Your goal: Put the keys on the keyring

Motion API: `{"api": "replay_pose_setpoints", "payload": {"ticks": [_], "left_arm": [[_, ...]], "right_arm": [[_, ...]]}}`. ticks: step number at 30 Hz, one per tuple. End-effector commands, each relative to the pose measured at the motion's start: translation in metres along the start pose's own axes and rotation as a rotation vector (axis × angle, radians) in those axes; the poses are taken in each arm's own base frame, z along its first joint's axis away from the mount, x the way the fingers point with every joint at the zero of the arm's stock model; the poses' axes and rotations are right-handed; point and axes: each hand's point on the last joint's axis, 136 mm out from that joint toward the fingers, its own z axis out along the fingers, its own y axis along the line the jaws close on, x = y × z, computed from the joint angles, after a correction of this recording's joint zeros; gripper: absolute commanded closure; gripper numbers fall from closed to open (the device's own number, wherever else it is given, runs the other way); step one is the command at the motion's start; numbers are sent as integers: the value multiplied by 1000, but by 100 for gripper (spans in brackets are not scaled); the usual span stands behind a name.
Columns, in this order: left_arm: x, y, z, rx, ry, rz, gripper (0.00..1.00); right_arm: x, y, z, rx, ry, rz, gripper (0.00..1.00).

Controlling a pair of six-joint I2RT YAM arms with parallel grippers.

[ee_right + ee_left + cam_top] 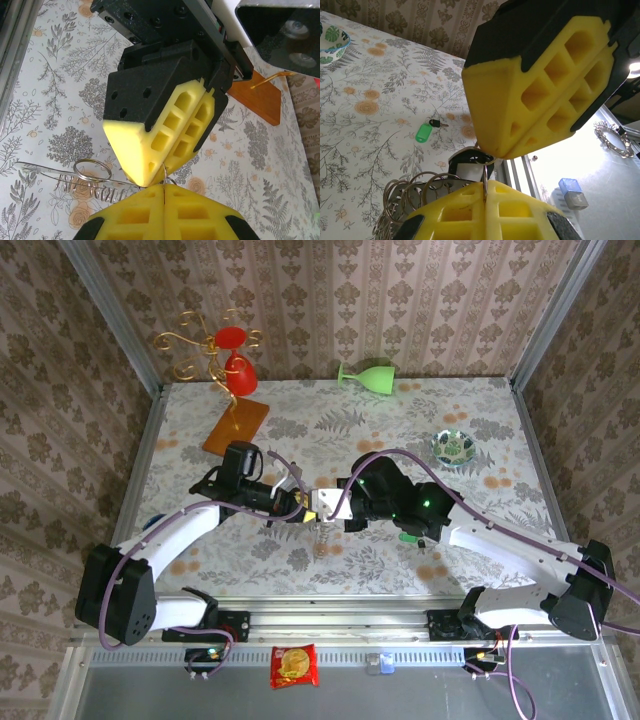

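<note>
Patterned wallpaper is closing in a flowered table (480,410) on three sides. Two arms are meeting over its middle: the left arm (170,530) and the right arm (500,535). Both sets of jaws are pressing fully closed, tip to tip, and both are pinching one thin ring (482,161). One dark-headed key (466,161) is sitting at that ring. Whether it is threaded on, I cannot tell. The keyring (407,192), a bunch of wire loops, is hanging just left of the left jaws, above the table. The second key, one dark-headed key with a green tag (424,132), is lying flat on the table, well apart from the jaws, to their right.

One dish (453,447) is sitting far right. One green goblet (368,375) is lying on its side at the far edge. One red glass (238,370) is hanging on one gold stand (190,345) at the far left. One snack packet (295,665) is lying near, off the table.
</note>
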Motion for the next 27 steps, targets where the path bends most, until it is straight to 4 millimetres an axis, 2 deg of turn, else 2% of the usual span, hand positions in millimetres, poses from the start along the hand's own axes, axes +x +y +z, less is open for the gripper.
{"api": "replay_pose_setpoints", "payload": {"ticks": [1, 27], "left_arm": [[-13, -6, 0, 39, -21, 52, 100], [-13, 12, -3, -63, 5, 44, 100]], "right_arm": [[4, 12, 2, -51, 13, 0, 100], [2, 38, 0, -145, 26, -70, 100]]}}
